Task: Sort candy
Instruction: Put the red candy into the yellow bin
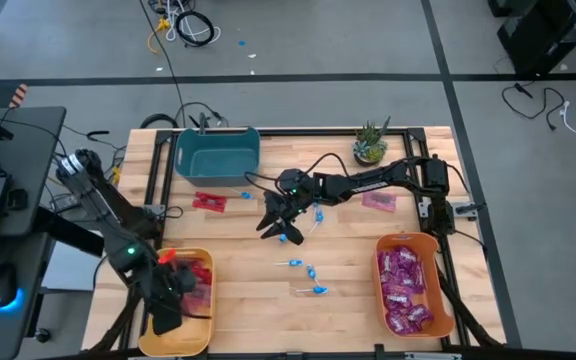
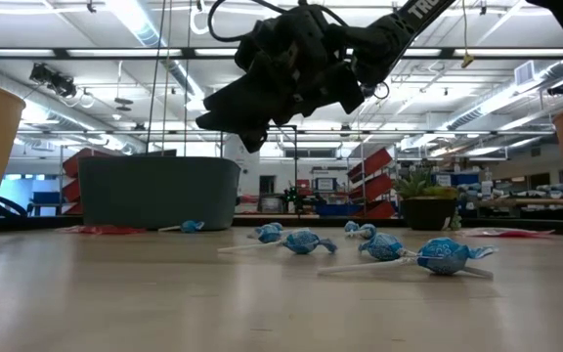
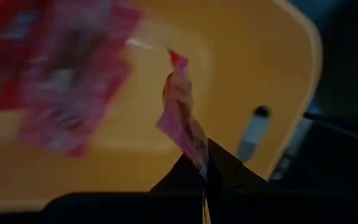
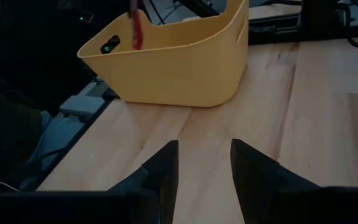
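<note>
In the high view, at the lower left of the frame, my left gripper [image 1: 168, 300] hangs over the yellow bin [image 1: 200, 338], its fingers clenched on a flat red packet [image 3: 180, 115] that sticks out from the tips above the bin's floor in the left wrist view; more red packets [image 1: 198, 278] lie in that bin, blurred in the same view. At the lower right of the frame the orange bin [image 1: 380, 290] is full of purple packets [image 1: 406, 290]. Just left of it, at lower centre, three blue lollipops [image 1: 310, 272] lie on the bare table [image 1: 348, 260], well apart from both bins. Further up, at mid-frame, my right gripper [image 1: 273, 226] hovers above the wood with its two fingers [image 4: 165, 167] spread and nothing between them; the right wrist view shows only table in the gap, with the yellow bin beyond. Two more lollipops [image 1: 303, 222] lie just beside that gripper to its right, one near the tips. In the low view the gripper is clear of the table, with lollipops scattered below it. Further on, at upper left, one red packet lies below the teal bin [image 1: 217, 152], with a lone lollipop [image 1: 247, 195] just beside it. At upper right a pink packet [image 1: 379, 201] lies under my right arm, and the plant [image 1: 370, 143] stands at the far edge.
</note>
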